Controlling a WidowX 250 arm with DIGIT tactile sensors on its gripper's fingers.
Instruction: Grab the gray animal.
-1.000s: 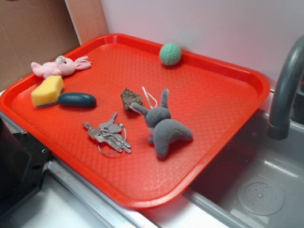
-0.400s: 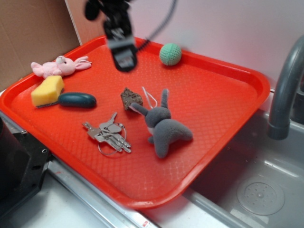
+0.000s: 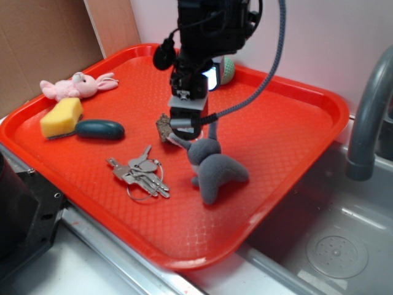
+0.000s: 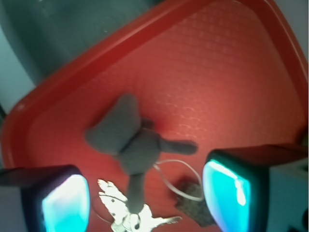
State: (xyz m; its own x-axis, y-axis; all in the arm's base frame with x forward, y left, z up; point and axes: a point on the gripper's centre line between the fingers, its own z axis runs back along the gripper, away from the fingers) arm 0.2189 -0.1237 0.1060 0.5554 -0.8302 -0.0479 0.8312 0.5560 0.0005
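The gripper (image 4: 145, 193) hangs above the gray animal (image 4: 128, 142), jaws spread wide (its 2 ears between them).

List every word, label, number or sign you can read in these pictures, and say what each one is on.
None: no readable text shows in either view.
The keys may be stamped, but they are too small and blurred to tell.
The gray animal, the red tray and the end effector show no label or print.
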